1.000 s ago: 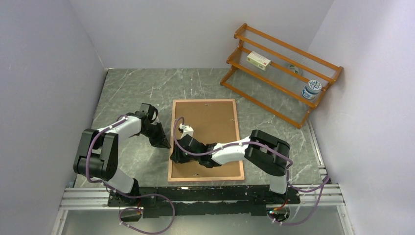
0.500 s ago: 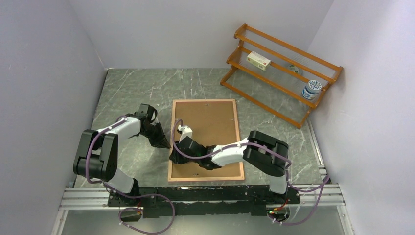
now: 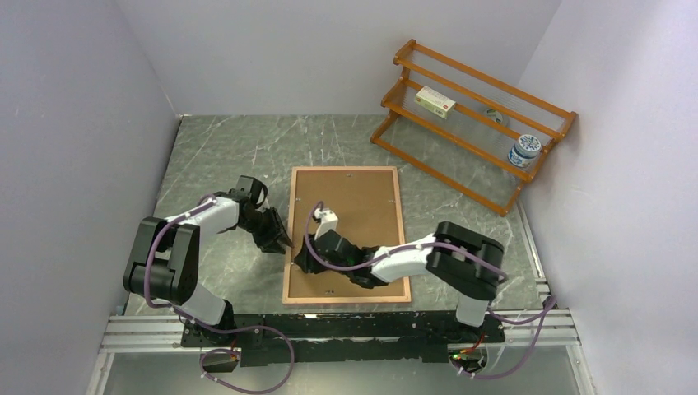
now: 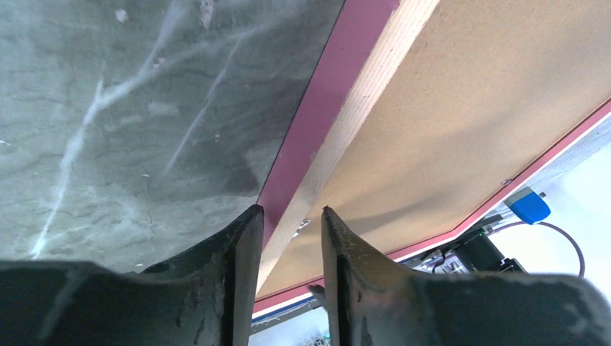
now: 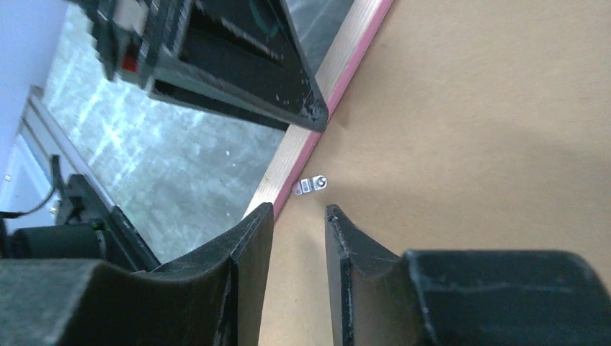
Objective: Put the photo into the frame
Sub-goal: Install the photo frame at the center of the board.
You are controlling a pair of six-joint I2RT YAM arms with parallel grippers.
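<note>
The frame (image 3: 402,239) lies face down on the table, its light wood back up. The brown backing board (image 3: 354,197) fills it. The photo is hidden. My left gripper (image 3: 282,244) is at the frame's left rail, jaws slightly apart over the pink and wood edge (image 4: 324,108); it shows in the left wrist view (image 4: 292,210). My right gripper (image 3: 300,262) is low over the board just inside that rail, open and empty (image 5: 299,209). A small metal clip (image 5: 311,185) sits just ahead of its fingertips. The left gripper's fingers (image 5: 252,79) reach in from the far side of the rail.
An orange wooden rack (image 3: 473,111) stands at the back right with a small box (image 3: 435,102) and a white-and-blue jar (image 3: 524,151) on it. Pale walls close in on the left, back and right. The arm bases line the near edge.
My right arm's elbow has swung to the right and its wrist has lifted and turned over the board. My left gripper has edged closer to the frame's left rail.
</note>
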